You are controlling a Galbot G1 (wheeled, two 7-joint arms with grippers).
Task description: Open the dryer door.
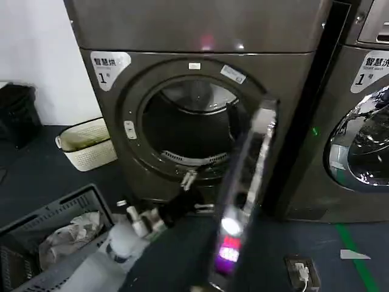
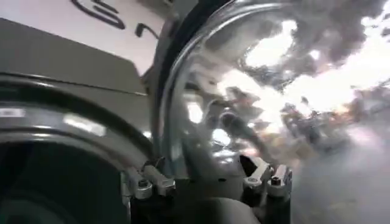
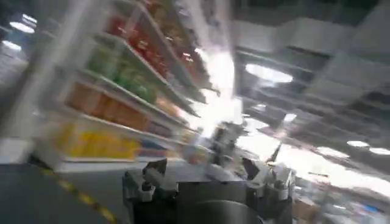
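The grey dryer [image 1: 292, 79] has its round door [image 1: 246, 182] swung out toward me, seen nearly edge-on, and the dark drum opening [image 1: 188, 131] is exposed. My left arm reaches in from the lower left, with the left gripper [image 1: 187, 180] at the lower rim of the opening, beside the door. In the left wrist view the left gripper [image 2: 207, 182] is open, its fingertips [image 2: 146, 182] wide apart, and the door's domed glass [image 2: 268, 91] is close in front of it. The right gripper [image 3: 207, 179] is open and holds nothing, facing the room.
A white basket [image 1: 88, 143] stands on the floor left of the dryer. A dark crate [image 1: 36, 225] with crumpled cloth sits at the lower left. A second machine [image 1: 364, 140] stands to the right. A small box [image 1: 302, 269] lies on the dark floor.
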